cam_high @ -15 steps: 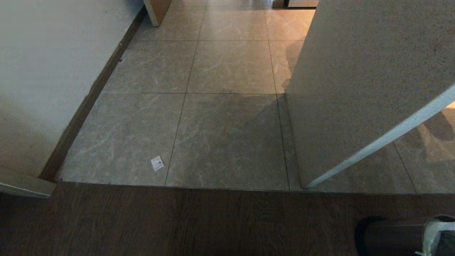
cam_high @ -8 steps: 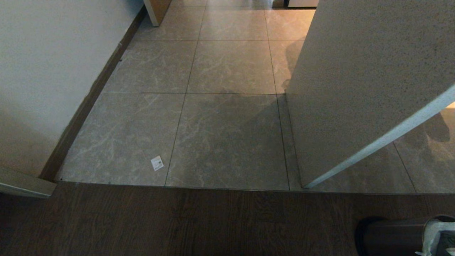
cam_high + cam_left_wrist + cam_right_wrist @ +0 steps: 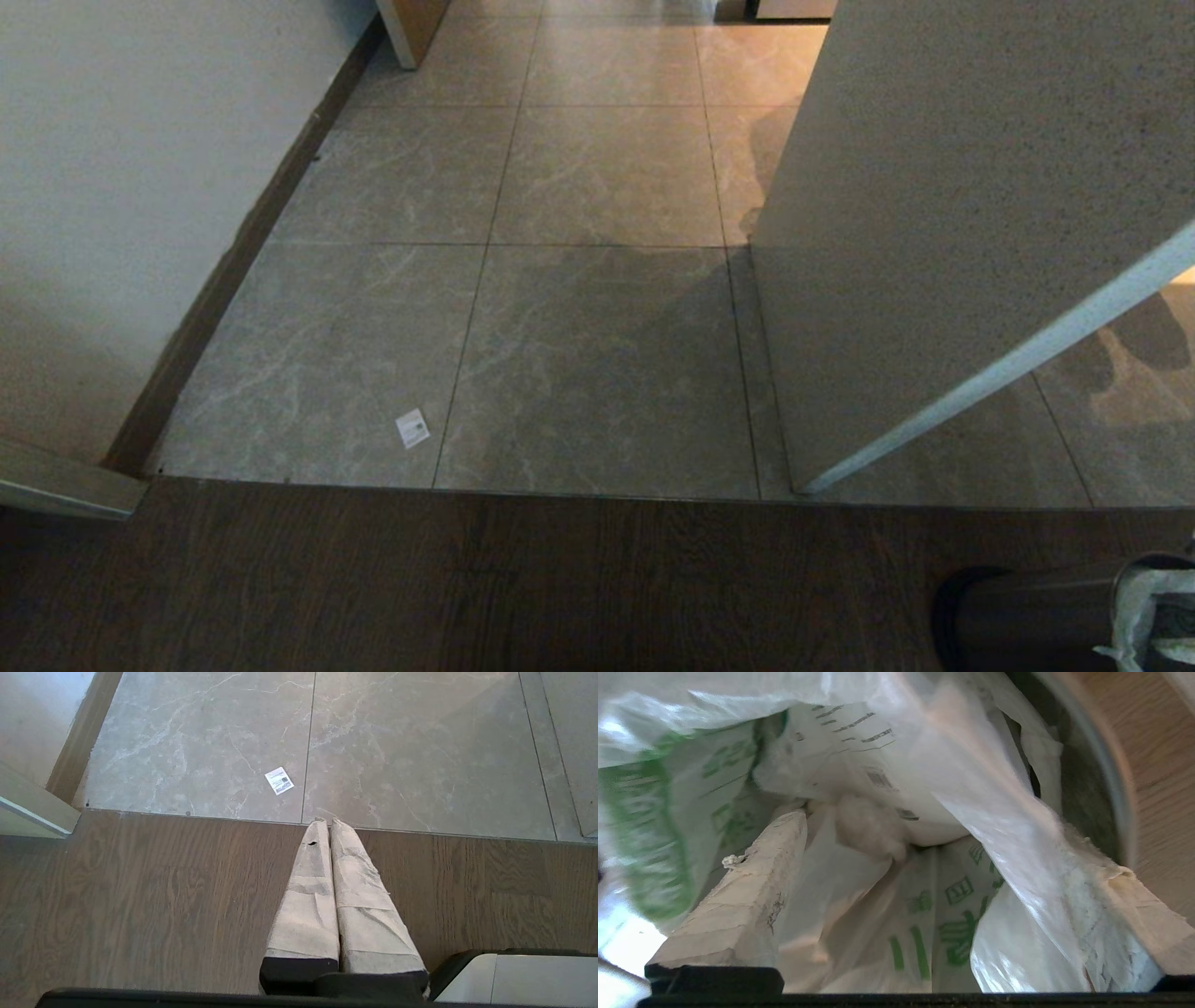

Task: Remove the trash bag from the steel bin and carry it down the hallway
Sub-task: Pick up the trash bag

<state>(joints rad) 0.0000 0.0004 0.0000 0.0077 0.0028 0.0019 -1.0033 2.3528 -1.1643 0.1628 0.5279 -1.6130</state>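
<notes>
The right hand (image 3: 934, 849) is down in the mouth of the bin (image 3: 1027, 621), its fingers (image 3: 752, 877) spread wide with the bag (image 3: 980, 812) loose between and over them; nothing is gripped yet. The left hand (image 3: 327, 823) is clenched on nothing, parked over the wood floor (image 3: 140, 896).

In the head view the bin sits at about 5 o'clock, at the very corner, with the bag's white edge (image 3: 1134, 611) draped over its rim. Green-and-white packaging (image 3: 952, 914) lies inside the bag.

The step in hand looks like the reach for a grip, the first part of lifting the bag out. The next move calls for closing on a gathered fold of plastic, not a single thin layer, then pulling up along the bin.

The bin stands upright, its long axis vertical and its mouth facing up; the bag follows it. The hallway (image 3: 607, 168) runs off toward 12 o'clock, a small scrap (image 3: 412, 428) lying on its tiles.
</notes>
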